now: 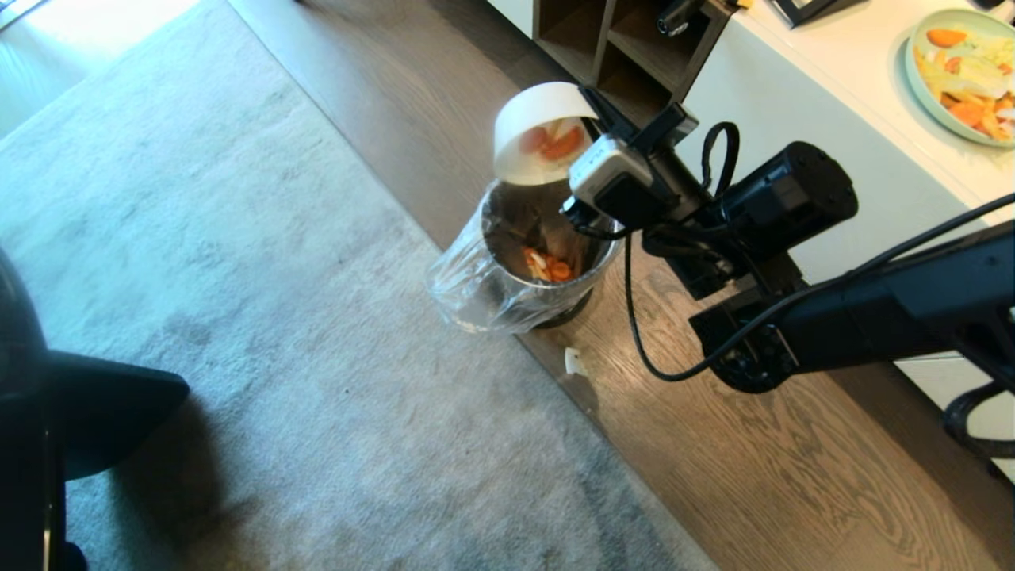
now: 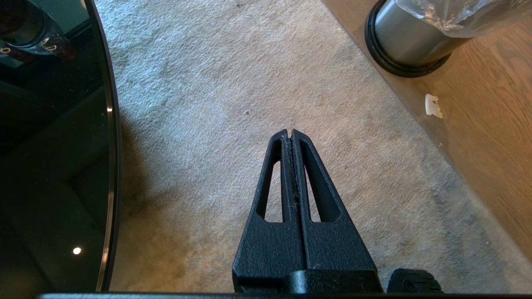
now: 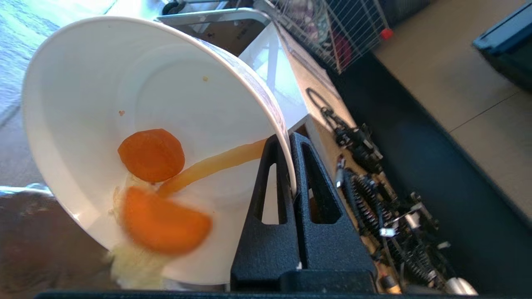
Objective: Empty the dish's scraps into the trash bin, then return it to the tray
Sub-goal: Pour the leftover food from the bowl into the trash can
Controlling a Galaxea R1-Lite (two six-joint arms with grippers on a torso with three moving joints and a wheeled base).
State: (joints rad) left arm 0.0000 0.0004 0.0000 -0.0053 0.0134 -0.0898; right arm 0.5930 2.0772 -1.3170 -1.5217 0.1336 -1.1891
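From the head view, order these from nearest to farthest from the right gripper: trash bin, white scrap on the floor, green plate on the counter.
1. Trash bin: directly under the right gripper and the tipped dish.
2. White scrap: on the wood floor, just past the bin's base.
3. Green plate: on the counter, at the picture's far right.

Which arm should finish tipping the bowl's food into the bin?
The right. Its gripper already pinches the tilted dish over the trash bin, scraps sliding out. The left gripper hangs shut over carpet.
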